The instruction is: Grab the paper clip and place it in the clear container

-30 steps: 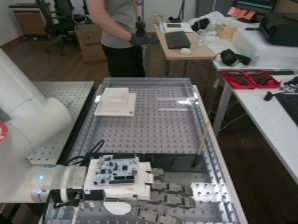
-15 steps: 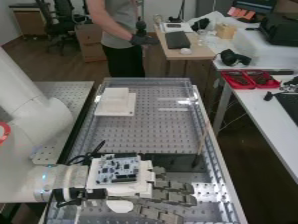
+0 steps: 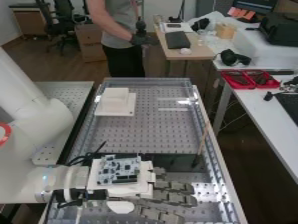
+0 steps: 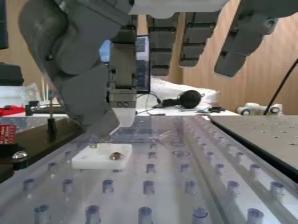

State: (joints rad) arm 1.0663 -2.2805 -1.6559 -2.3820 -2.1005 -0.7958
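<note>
Paper clip: can't tell where; prob. v. light, stiff but springy, smooth, may skid.
Hold: prob. best mid-length, across long sides, low force.
Hand: at approx. 6 o'clock on bench, high view; can't tell if gripping.
Bolted white block: just beside hand, poss. snag.
Clear side rail: hand's 3 o'clock, watch edge.
Stepped white block: approx. 11 o'clock, well apart; lift first, prob. more room up high.
</note>
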